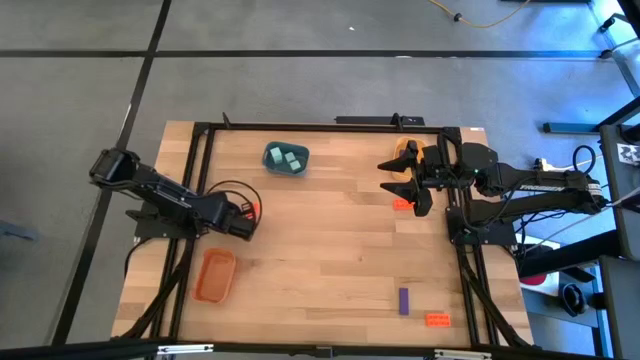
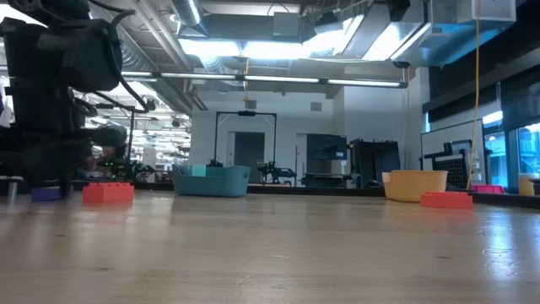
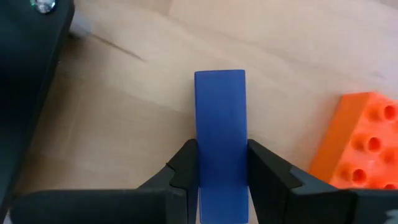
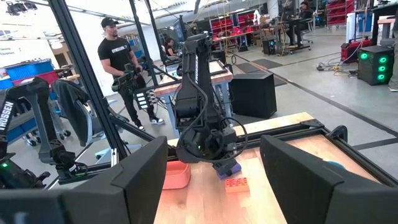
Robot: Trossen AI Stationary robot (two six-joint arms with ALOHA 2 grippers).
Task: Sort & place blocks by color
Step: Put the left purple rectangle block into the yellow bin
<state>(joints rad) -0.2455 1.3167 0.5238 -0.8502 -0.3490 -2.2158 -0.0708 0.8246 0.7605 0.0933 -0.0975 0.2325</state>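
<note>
From my seat the left gripper [image 3: 222, 177] sits low over the table [image 1: 330, 250] at about 9 o'clock, its two fingers [image 3: 185, 165] pressed against either side of a blue-purple block [image 3: 220, 124] standing between them, so I read that as a grip on the block. Just beside it on the wood lies an orange-red block [image 3: 360, 149], studs up, near the gripper tip in the high view [image 1: 255, 209]. The orange tray [image 1: 214, 275] lies toward 7 o'clock, just below that arm. The right gripper [image 1: 412, 187] hangs at roughly 2 o'clock with its fingers [image 4: 311, 180] spread wide and nothing between them; another orange-red block [image 1: 402, 204] lies on the table right by it, and the yellow-orange tray [image 1: 407, 151] is partly hidden behind the arm. The blue tray [image 1: 286, 159] at 12 o'clock holds pale teal-green blocks [image 1: 290, 157]. Down near 5 o'clock a purple block [image 1: 403, 300] lies close to a third orange-red block [image 1: 437, 319], the two apart. Beyond the table, in the right wrist view, a person [image 4: 124, 68] stands in the room.
</note>
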